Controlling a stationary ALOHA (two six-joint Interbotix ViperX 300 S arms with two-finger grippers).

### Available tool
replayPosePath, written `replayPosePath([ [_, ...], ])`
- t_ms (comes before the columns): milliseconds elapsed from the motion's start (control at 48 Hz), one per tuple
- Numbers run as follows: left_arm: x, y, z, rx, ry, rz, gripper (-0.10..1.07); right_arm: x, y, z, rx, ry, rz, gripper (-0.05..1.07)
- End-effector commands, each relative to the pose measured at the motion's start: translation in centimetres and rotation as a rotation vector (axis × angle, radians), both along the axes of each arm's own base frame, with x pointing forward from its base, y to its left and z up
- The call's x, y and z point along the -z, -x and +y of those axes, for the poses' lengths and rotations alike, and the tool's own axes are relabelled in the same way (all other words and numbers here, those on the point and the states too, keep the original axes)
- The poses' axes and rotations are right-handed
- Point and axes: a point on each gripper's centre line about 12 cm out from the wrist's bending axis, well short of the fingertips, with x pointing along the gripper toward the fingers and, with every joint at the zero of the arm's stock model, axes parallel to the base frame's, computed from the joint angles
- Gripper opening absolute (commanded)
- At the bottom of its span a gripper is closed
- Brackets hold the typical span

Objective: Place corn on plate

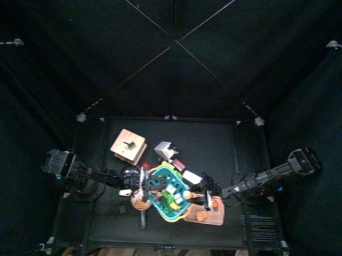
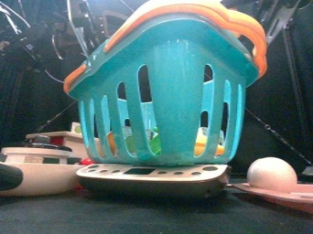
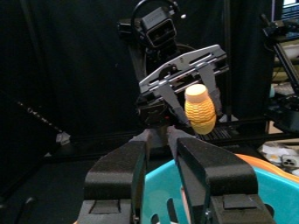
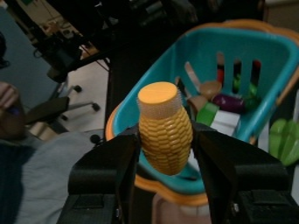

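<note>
Gripping the corn (image 4: pixel 165 128) between both jaws, right gripper (image 4: pixel 163 156) up in the air over the basket (image 4: pixel 229 86), cob upright with its flat pale end on top. Seen from the left wrist too: corn (image 3: pixel 200 108) pinched in the right gripper (image 3: pixel 187 96), lifted above the teal basket rim (image 3: pixel 233 188). Left gripper (image 3: pixel 160 171) close by, raised over the basket's left edge, jaws narrowly parted with nothing between them. From above: basket (image 1: pixel 173 192) near the table's front middle, orange rim, teal walls, mixed toy food inside. Right gripper (image 1: pixel 201 181) meeting the basket's right side, left gripper (image 1: pixel 138 183) at its left. Wooden block (image 1: pixel 128 145) farther back and left. Pink plate (image 1: pixel 206 213) at the front right, partly under the basket, its rim (image 2: pixel 284 195) low at the near right in the front view with a white egg (image 2: pixel 272 172) on it. Basket (image 2: pixel 166 91) resting on a grey scale (image 2: pixel 153 177); white bowl (image 2: pixel 37 172) at the near left. Corn well above the plate, not on it.
</note>
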Motion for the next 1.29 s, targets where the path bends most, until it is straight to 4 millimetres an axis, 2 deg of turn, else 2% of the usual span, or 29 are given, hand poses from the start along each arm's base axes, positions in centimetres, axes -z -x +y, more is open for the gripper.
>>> replayPosePath([
  [0,-0.6,0.4,0.1,-0.009,0.036,0.021,0.67,1.0,1.1,0.8,0.017,-0.132,0.073,0.57],
  [208,0.8,1.0,-0.5,0.002,0.097,0.183,0.67,4.5,3.0,2.3,0.036,-0.240,0.235,0.57],
  [438,1.9,1.4,-0.9,0.021,0.090,0.253,0.67,9.0,3.1,1.1,0.143,-0.183,0.388,0.59],
  [562,2.0,1.5,-0.9,0.020,0.089,0.256,0.67,10.6,2.7,0.4,0.175,-0.144,0.435,0.59],
  [729,1.8,1.5,-0.9,0.022,0.086,0.250,0.67,11.3,2.2,-0.2,0.194,-0.118,0.451,0.65],
  [896,1.4,1.5,-1.0,0.039,0.058,0.233,0.67,11.5,2.0,-0.2,0.200,-0.117,0.457,0.80],
  [1021,0.9,1.6,0.3,0.001,0.070,0.214,0.67,11.4,1.8,-0.2,0.210,-0.116,0.457,0.89],
  [1167,0.5,2.0,1.0,-0.022,0.076,0.193,0.67,11.2,1.2,-0.3,0.220,-0.121,0.451,0.94],
  [1271,-0.6,2.7,1.4,-0.027,0.085,0.155,0.67,11.0,1.0,-0.3,0.218,-0.125,0.445,0.94],
])
